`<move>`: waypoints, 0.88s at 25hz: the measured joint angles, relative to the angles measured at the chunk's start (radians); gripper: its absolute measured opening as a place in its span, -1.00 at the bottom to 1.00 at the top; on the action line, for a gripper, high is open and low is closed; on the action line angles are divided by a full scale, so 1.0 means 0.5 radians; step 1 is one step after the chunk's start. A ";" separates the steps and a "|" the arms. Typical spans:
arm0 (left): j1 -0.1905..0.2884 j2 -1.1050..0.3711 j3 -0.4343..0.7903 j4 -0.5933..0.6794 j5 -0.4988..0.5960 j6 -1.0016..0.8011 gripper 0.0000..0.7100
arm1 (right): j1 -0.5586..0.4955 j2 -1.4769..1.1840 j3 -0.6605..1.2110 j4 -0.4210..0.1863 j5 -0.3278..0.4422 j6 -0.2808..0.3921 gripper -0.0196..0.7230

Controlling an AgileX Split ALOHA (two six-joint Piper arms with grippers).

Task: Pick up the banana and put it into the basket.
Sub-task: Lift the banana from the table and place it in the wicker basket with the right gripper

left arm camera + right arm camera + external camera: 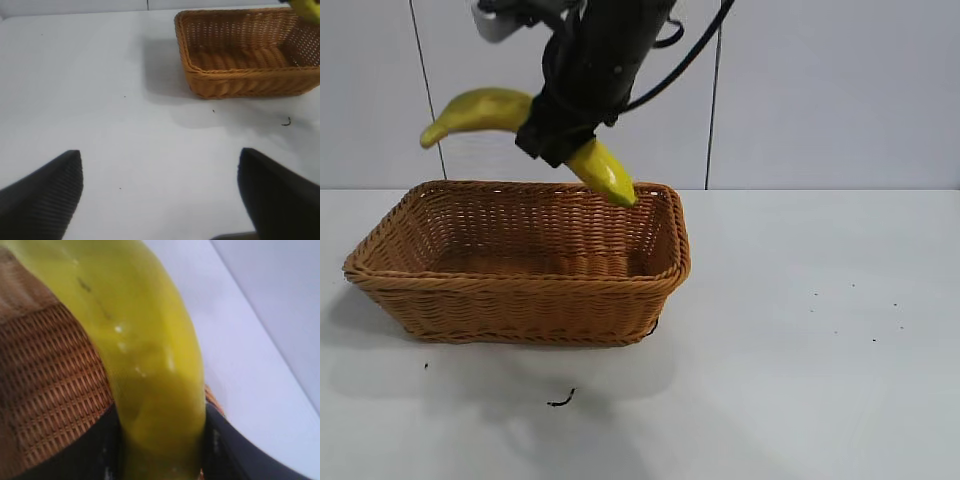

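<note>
The yellow banana (480, 108) hangs in the air over the far rim of the tan wicker basket (520, 282), with one tip low near the basket's far right corner. My right gripper (555, 135) is shut on the banana's middle. In the right wrist view the banana (145, 340) fills the space between the dark fingers of the gripper (162, 440), with the basket weave (50, 370) below. My left gripper (160, 151) is open and empty over bare table, well away from the basket (240, 75). The banana's tip (307, 7) shows at that view's corner.
The basket is empty inside. A small dark scrap (560, 400) lies on the white table in front of the basket; it also shows in the left wrist view (286, 121). A pale panelled wall stands behind the table.
</note>
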 joint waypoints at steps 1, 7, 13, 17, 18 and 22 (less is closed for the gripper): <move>0.000 0.000 0.000 0.000 0.000 0.000 0.79 | 0.000 0.002 0.000 0.009 -0.007 0.000 -0.17; 0.000 0.000 0.000 0.000 0.000 0.000 0.79 | 0.000 0.002 0.000 0.017 0.025 0.000 -0.17; 0.000 0.000 0.000 0.000 0.000 0.000 0.79 | 0.000 0.002 0.000 0.023 0.061 0.000 -0.14; 0.000 0.000 0.000 0.000 0.000 0.000 0.79 | 0.000 0.002 0.000 0.023 0.057 0.000 0.58; 0.000 0.000 0.000 0.000 0.000 0.000 0.79 | 0.000 0.000 0.000 0.023 0.057 0.000 0.72; 0.000 0.000 0.000 0.000 0.000 0.000 0.79 | 0.000 -0.030 -0.041 0.023 0.125 0.120 0.89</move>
